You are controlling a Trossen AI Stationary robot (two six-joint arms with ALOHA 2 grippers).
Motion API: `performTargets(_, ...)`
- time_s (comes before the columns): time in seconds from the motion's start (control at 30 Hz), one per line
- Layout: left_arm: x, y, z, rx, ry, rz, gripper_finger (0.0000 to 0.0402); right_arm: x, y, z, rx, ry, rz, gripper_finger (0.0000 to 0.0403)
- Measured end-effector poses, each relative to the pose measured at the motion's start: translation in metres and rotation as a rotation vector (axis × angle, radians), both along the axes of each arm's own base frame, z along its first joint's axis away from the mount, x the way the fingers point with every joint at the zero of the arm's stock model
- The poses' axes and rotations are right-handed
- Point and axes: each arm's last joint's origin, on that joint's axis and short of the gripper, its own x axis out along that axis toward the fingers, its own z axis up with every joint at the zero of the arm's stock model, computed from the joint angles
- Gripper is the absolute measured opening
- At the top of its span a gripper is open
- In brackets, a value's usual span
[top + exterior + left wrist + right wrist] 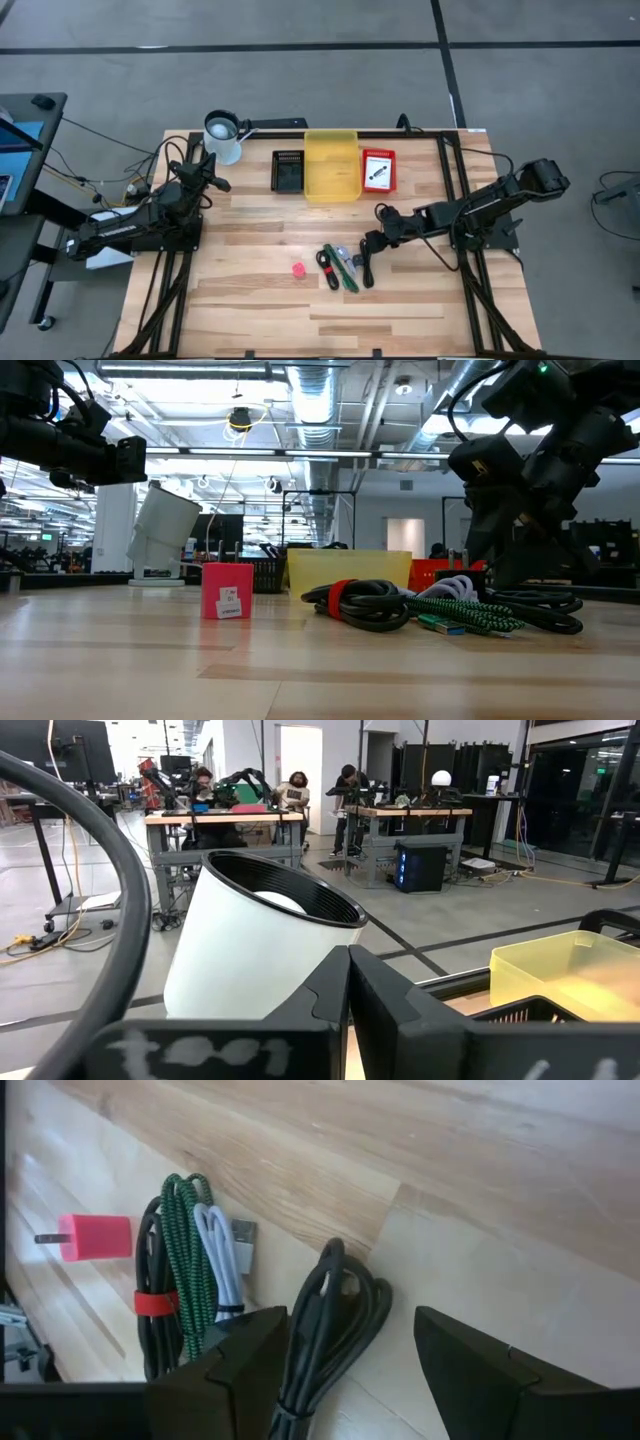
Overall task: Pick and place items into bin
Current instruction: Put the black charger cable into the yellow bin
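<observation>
A small bundle of cables lies on the wooden table: a black coiled cable [335, 1320] [366, 268], a green braided cable [185, 1250] [346, 270] beside a white one [220, 1255], and a black coil with a red band [150, 1302] [362, 600]. A pink-red cube with plug prongs [95, 1237] [298, 269] sits left of them. My right gripper [350, 1325] [372, 243] is open just over the table, its fingers on either side of the black coiled cable. My left gripper [348, 975] [207, 172] is shut, waiting by a white cup [250, 950].
The yellow bin [331, 188] [350, 565] stands at the far side of the table, with a black tray [288, 170] on its left and a red box [378, 170] on its right. The white cup [223, 135] stands at the far left corner. People sit at benches in the room beyond.
</observation>
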Motion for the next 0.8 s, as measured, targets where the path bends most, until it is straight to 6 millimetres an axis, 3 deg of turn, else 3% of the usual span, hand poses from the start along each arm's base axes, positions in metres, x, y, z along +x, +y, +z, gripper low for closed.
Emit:
performTargets(0.6,0.0,0.0,0.0,0.0,0.0,0.0,0.0,0.0,0.0,-0.001,-0.002,0.001,-0.022,0.0214)
performTargets(0.8,0.0,0.0,0.0,0.0,0.0,0.0,0.0,0.01,0.004,-0.018,0.035,0.021,0.001,0.0214)
